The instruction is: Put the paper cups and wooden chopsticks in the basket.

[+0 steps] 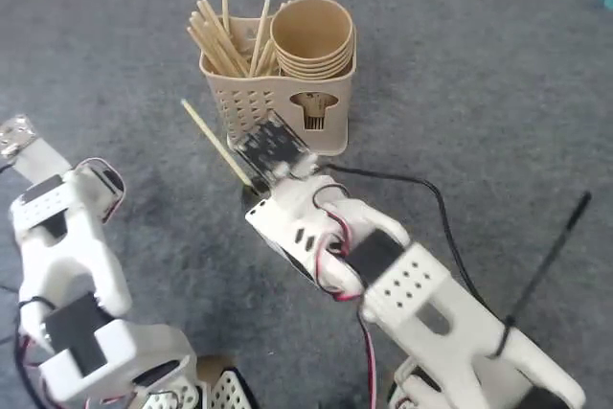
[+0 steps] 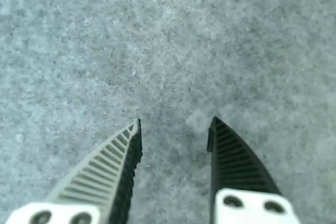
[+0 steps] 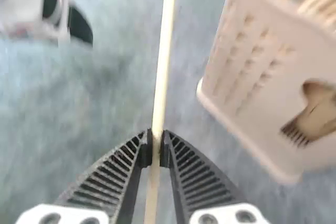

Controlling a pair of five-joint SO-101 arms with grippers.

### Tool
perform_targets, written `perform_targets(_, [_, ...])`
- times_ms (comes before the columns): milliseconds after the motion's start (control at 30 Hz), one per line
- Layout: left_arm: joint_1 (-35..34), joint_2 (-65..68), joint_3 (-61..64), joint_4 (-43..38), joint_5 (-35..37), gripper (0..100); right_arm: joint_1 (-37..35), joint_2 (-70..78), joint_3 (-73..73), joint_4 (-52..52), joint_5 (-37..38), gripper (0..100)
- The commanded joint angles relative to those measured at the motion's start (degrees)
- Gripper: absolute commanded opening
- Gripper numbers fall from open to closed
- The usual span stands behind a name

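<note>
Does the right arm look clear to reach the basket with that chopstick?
Probably yes: the right gripper holds the chopstick beside the basket with nothing between, and the left gripper hangs over bare carpet.

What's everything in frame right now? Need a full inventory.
basket: 1, beige, perforated, far middle of the table.
paper cups: nested stack, count unclear, tan, upright in the basket beside the chopstick bundle.
chopstick bundle: many, exact count unclear, light wood, standing in the basket.
loose chopstick: 1, light wood, in front of the basket, clamped in the right gripper.
table cover: 1, grey, felt-like, under everything.
cable: 1, black, running along the right arm.
left gripper: 1, black fingers, open, over bare table cover.
right gripper: 1, black fingers, shut on the loose chopstick, near the basket.
</note>
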Motion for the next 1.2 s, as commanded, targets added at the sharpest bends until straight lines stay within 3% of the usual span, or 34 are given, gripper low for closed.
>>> perform_targets(0, [0.62,-0.44,-1.1,-1.49,0.44,20,1.63,-4.0,1.41,-12.79,0.35,0.9])
perform_targets(300, [0.62,-0.44,-1.1,-1.49,0.44,20,2.15,-4.18,1.32,-32.75,0.7,0.9])
perform_targets(633, [1.67,-0.44,-1.1,-1.49,0.35,20,10.51,-1.45,-5.27,-57.19,0.35,0.9])
perform_targets(833, [1.58,-0.44,-1.1,-1.49,0.35,20,12.0,13.23,-16.79,-66.95,0.44,1.2])
perform_targets(1167, [1.49,-0.44,-1.1,-1.58,0.35,20,12.09,42.15,-38.86,-72.75,0.7,1.3])
